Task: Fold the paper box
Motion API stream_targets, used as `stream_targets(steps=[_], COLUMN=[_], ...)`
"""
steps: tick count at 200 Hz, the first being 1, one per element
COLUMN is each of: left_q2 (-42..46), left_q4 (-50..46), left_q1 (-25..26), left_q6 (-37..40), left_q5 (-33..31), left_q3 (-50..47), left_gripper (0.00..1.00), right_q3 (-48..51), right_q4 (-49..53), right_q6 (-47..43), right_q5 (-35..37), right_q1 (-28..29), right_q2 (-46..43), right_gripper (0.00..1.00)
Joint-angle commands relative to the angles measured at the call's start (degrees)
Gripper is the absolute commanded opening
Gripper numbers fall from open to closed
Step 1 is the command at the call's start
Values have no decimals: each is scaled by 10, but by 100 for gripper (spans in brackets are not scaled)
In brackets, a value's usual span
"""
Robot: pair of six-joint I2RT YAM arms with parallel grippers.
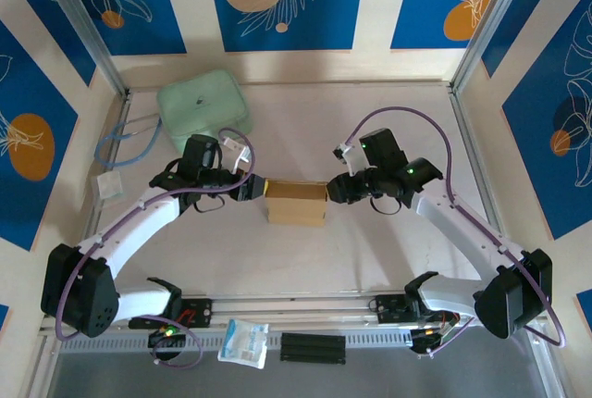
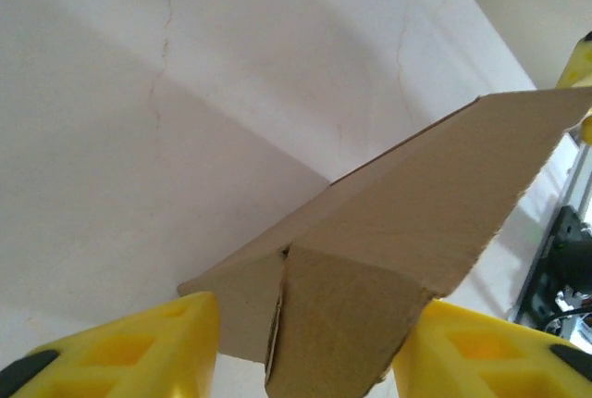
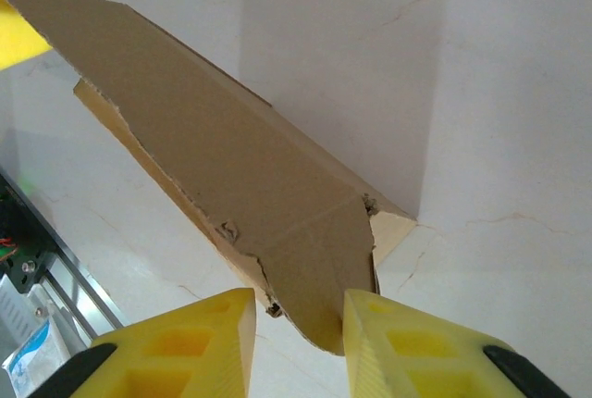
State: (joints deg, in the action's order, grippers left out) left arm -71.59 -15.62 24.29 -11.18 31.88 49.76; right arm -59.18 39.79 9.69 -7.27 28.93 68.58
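Ends of the paper box (image 1: 296,202), lying centrally on the table (image 1: 305,130), are sitting inside the part-open left gripper (image 1: 253,189) and right gripper (image 1: 335,187), firm hold unclear, so uneven squeezing is risking a crushed flap.

Both arms (image 1: 139,222) are white with black joints (image 1: 79,292), purple cables (image 1: 403,108) and yellow end effector fingers (image 2: 139,342).
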Motion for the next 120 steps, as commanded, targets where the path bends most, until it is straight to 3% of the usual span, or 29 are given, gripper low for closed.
stream_targets(steps=[1, 62, 120], left_q2=[6, 7, 12], left_q4=[22, 32, 40], left_q1=[5, 6, 10], left_q6=[-18, -49, -66], left_q5=[33, 54, 63], left_q3=[-6, -10, -15], left_gripper=[47, 36, 33], right_q3=[-3, -25, -34], right_q4=[-4, 7, 8], right_q6=[19, 94, 136], right_q5=[11, 22, 22], right_q1=[7, 1, -5], right_q2=[6, 15, 5], right_gripper=[29, 26, 22])
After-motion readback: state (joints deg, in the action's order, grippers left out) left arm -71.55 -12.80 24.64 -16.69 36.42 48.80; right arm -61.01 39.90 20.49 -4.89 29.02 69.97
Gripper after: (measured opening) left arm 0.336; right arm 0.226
